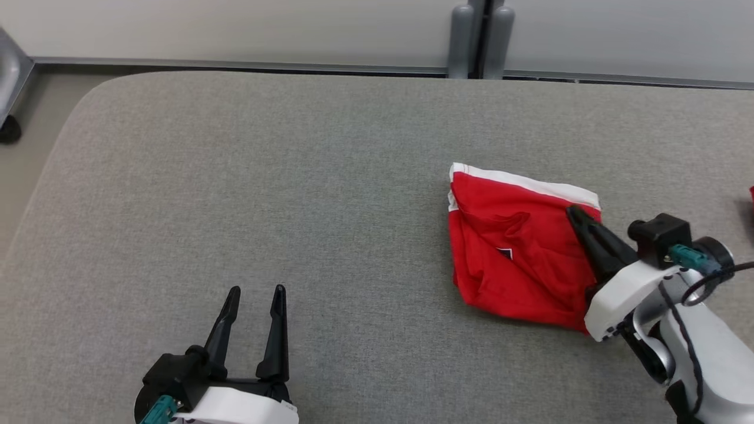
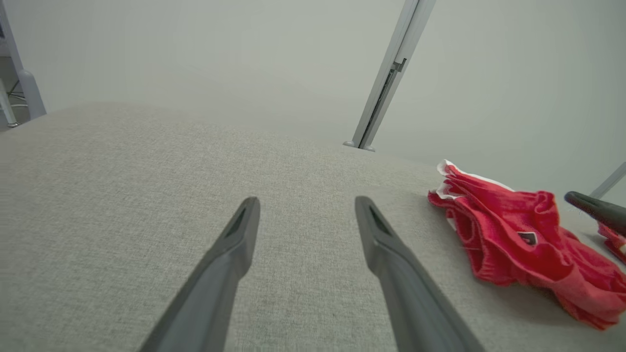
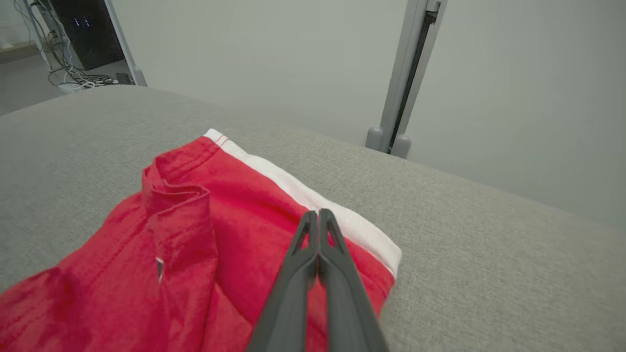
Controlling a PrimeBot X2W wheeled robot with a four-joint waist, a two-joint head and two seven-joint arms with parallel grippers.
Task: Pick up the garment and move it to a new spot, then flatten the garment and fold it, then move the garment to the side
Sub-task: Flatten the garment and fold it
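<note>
Red garment point(image 1: 512, 247) lay under closed right gripper point(image 3: 318, 214), tips at its white band point(image 1: 530, 182). Left of garment, left gripper point(image 1: 256, 291) stood open.

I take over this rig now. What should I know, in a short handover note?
Left hand: open, holding nothing, over the grey fabric-covered table, near left.
Right hand: shut, tips at the white band of the red cloth garment; a pinch on cloth cannot be confirmed.
Garment: lies loosely folded on the table's right part.
Done: unclear. Left: likely flattening, folding, moving aside.
</note>
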